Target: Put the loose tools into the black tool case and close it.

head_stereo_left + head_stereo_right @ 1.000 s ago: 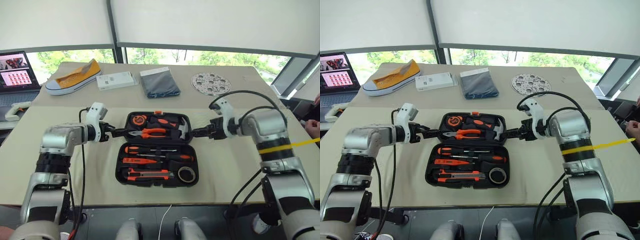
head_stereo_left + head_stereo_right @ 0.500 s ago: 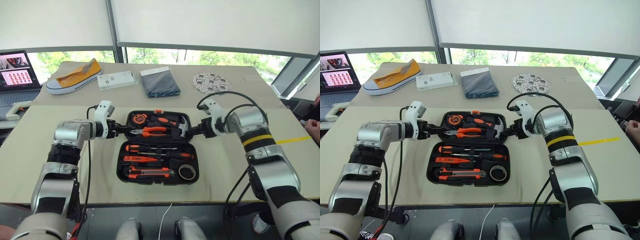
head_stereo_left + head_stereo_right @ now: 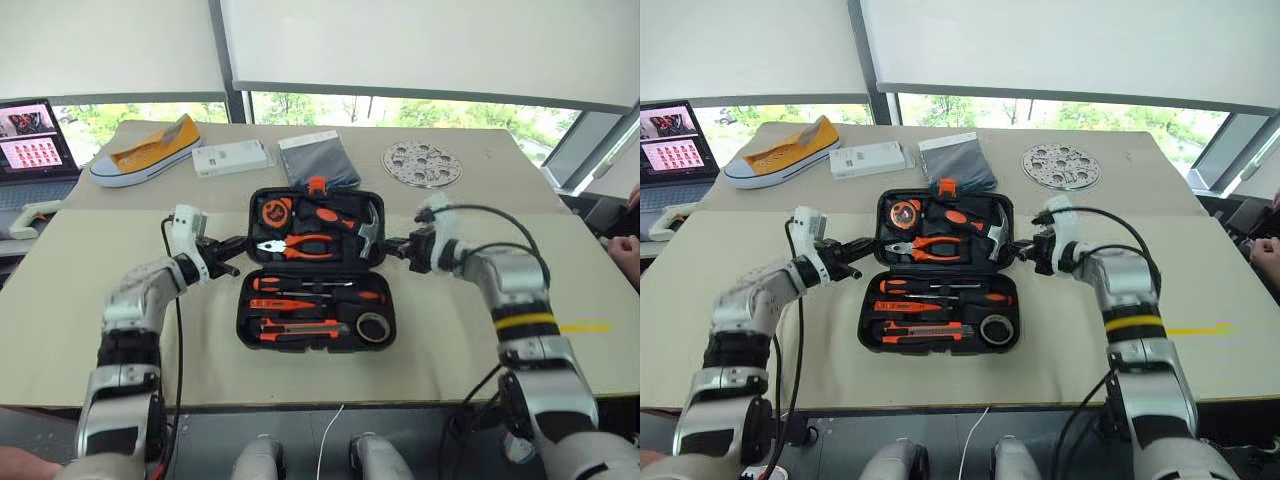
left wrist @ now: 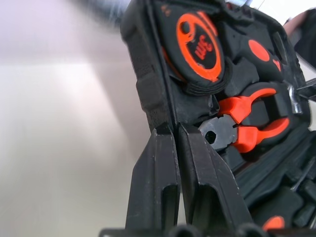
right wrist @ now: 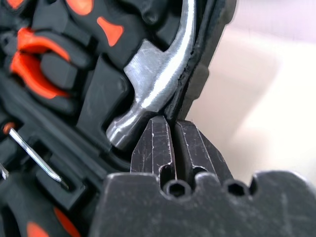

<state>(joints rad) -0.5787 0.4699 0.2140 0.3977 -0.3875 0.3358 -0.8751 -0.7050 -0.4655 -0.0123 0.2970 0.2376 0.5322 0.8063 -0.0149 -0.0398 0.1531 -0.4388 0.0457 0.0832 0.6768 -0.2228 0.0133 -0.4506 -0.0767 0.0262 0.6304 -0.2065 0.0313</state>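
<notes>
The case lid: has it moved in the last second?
Yes. The lid has tipped up; its orange latch now overlaps the dark folded cloth, where before it lay short.

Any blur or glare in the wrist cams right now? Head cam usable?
Left wrist view: background beyond the black plastic tool case is smeared, orange-and-black tape measure sharp. Right wrist view: bright highlight on the steel hammer head, table washed out pale. Left eye view: evenly lit, backlit by the windows, case contents legible.

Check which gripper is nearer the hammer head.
Right. The right gripper is shut on the lid rim beside the hammer head; the left gripper is shut on the opposite rim, by the pliers.
</notes>
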